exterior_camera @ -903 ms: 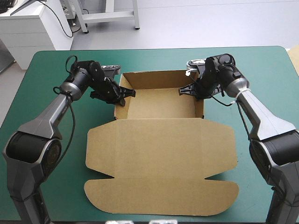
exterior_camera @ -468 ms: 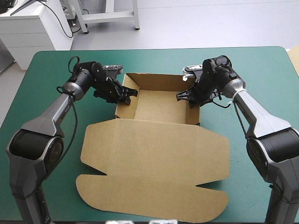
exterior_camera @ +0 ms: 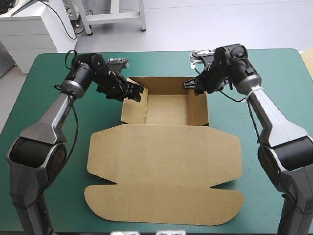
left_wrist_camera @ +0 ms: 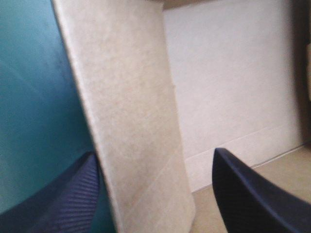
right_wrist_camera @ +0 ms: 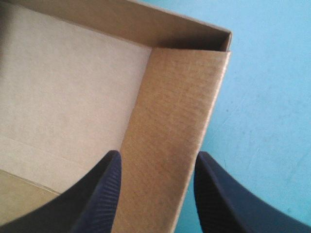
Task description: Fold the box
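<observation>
sitting mid-table on the teal-green cover, the brown box is an open tray, its lid flat toward the near edge. left gripper straddles the left wall, right gripper the right wall, fingers spread apart either side.

- The box: brown board, matt, with a fine ribbed grain on its wall.
- The teal-green cover: smooth and matt.
- The black fingers: matt, finely ridged, like rubber or plastic.
- The arms: smooth grey shells with a slight sheen.
</observation>
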